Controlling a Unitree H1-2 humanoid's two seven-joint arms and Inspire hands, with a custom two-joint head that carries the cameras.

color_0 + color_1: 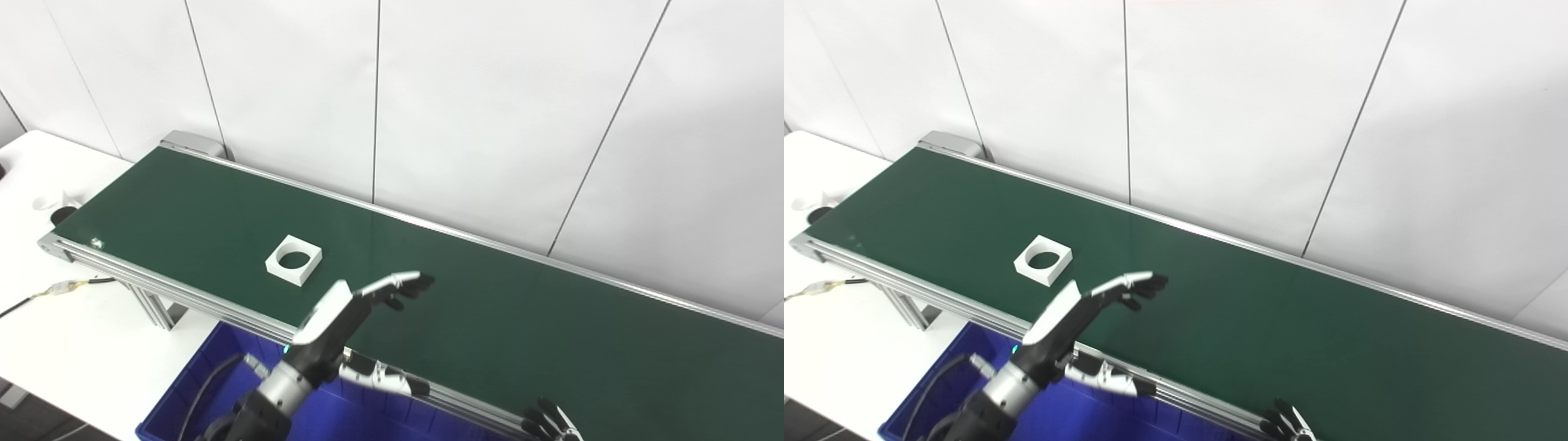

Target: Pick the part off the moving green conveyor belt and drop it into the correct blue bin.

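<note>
A white square part with a round hole (294,260) lies flat on the green conveyor belt (184,208), toward its left half. My left hand (361,306) is open and empty, raised above the belt's near edge, just right of and nearer than the part, fingers stretched toward the right and the thumb hanging low. Only the fingertips of my right hand (551,424) show at the bottom edge, spread apart. A blue bin (202,380) stands below the belt's near rail, under my left forearm.
The belt's aluminium frame (165,288) runs along the near side, with a leg at the left. A white table (73,343) holds a cable (55,289) and small items at the far left. White wall panels stand behind the belt.
</note>
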